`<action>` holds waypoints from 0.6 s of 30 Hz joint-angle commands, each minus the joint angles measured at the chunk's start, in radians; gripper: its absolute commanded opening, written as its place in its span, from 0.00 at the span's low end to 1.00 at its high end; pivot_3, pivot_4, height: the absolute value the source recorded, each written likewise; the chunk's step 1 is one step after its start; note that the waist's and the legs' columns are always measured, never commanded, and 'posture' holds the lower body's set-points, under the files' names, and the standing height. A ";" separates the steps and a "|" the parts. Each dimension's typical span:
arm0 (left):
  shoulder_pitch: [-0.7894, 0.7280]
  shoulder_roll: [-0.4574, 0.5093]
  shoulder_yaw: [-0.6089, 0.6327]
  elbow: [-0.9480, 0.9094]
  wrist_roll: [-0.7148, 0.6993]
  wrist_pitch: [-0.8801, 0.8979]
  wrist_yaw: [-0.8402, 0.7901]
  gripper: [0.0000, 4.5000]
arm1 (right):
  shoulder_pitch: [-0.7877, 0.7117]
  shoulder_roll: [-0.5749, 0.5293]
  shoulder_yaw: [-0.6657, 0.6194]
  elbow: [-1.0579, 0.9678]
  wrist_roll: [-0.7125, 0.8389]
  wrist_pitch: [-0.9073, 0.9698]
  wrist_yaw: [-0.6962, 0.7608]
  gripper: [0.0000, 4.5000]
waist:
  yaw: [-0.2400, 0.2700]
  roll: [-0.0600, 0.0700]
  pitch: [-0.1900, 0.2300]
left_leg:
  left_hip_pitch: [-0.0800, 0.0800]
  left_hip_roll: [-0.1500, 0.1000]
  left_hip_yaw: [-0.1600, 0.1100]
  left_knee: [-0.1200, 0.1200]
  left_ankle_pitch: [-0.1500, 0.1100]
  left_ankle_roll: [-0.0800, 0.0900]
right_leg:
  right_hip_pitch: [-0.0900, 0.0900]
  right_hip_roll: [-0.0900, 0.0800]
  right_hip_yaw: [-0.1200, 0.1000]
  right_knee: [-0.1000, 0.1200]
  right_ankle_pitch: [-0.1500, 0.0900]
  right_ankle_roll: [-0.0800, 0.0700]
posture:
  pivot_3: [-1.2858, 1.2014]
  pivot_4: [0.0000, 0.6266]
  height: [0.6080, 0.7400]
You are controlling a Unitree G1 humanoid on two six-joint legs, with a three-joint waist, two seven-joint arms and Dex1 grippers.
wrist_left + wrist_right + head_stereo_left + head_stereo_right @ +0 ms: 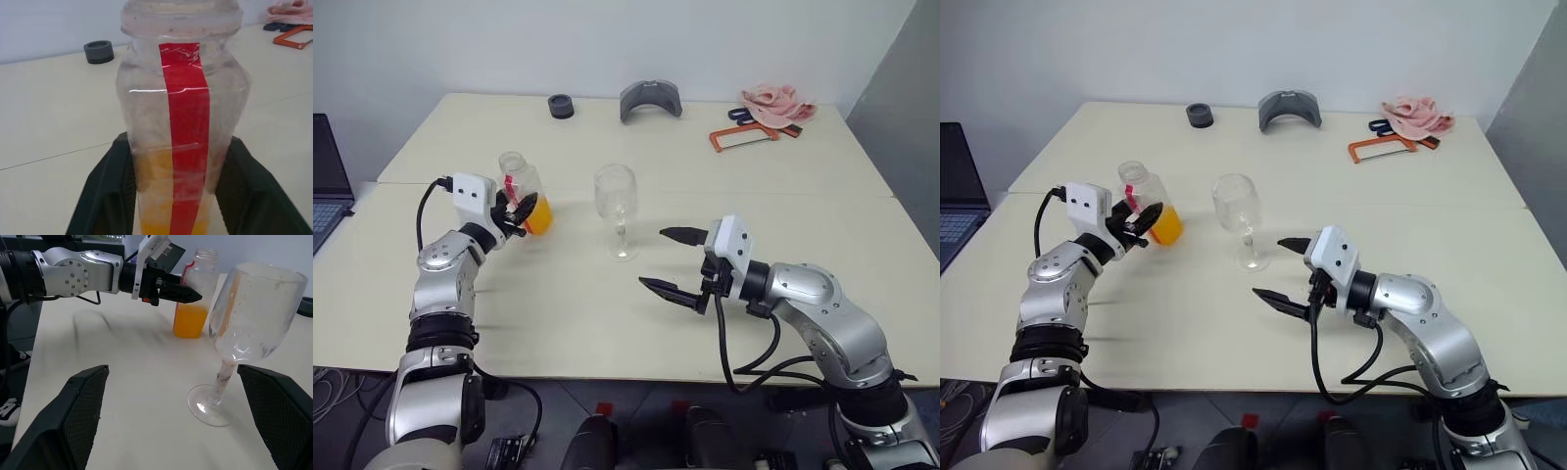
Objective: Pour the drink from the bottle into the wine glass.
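pale counter [607, 323]: left gripper [517, 217] jaws clenched on the light, slippery bottle [523, 191] left of centre; right gripper [674, 260] jaws released near the fragile wine glass [616, 201]; take its stem.

We note two cream tables [607, 323] pushed together, a seam running between them, set against a plain white wall [607, 39]. A grey wall panel [911, 108] stands at the far right. A laptop [328, 181] sits on the left. Light is even and diffuse.
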 commanded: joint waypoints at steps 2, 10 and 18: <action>-0.026 -0.002 -0.018 -0.066 0.002 -0.010 -0.010 0.37 | -0.014 -0.004 -0.015 -0.038 -0.007 -0.030 -0.013 1.00 | 0.000 0.000 0.000 | 0.000 0.000 0.000 0.000 0.000 0.000 | 0.000 0.000 0.000 0.000 0.000 0.000 | 0.52 0.24 1.00; -0.096 0.009 -0.132 -0.227 0.103 -0.091 -0.009 0.37 | -0.029 0.052 -0.118 -0.073 0.080 0.013 -0.095 1.00 | 0.003 0.000 0.000 | -0.004 0.000 -0.004 0.002 0.001 -0.001 | -0.001 -0.001 -0.002 0.000 0.000 0.000 | 0.52 0.24 1.00; -0.193 0.063 -0.245 -0.163 0.286 -0.385 -0.013 0.37 | -0.043 0.065 -0.148 -0.067 0.112 0.036 -0.145 1.00 | -0.001 0.000 0.000 | -0.003 -0.001 -0.002 0.001 0.000 0.000 | -0.001 0.001 -0.001 0.000 0.000 0.000 | 0.52 0.24 1.00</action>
